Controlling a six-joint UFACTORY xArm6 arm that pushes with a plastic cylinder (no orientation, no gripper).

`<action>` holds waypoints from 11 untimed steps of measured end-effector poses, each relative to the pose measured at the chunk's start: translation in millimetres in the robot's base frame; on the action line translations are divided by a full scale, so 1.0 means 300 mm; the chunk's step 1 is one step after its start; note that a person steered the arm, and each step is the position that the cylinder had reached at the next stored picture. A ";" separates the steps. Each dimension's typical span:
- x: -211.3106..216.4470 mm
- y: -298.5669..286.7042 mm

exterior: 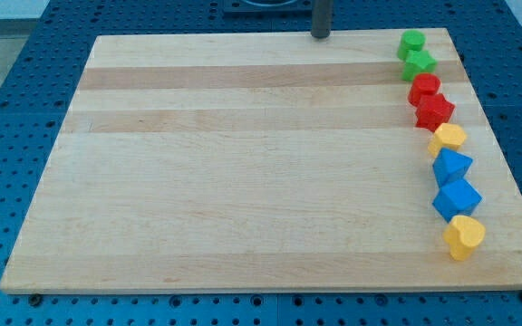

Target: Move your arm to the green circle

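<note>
My tip rests at the top edge of the wooden board, a bare rod end with nothing to spread or pinch, touching no block. The green circle sits well to its right, in the board's top right corner — head of a column running down the right edge. Just below it lies a green star, then a red circle, a red star, a yellow hexagon, two blue blocks — shapes unclear — and a yellow heart.
</note>
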State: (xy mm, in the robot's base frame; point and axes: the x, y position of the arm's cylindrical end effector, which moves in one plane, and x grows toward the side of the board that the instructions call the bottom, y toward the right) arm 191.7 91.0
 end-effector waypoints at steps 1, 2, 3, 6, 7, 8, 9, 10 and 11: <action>0.000 0.069; -0.001 0.138; -0.002 0.238; -0.002 0.606; 0.001 0.636; 0.011 0.617; 0.045 0.598; 0.090 0.583; 0.112 0.543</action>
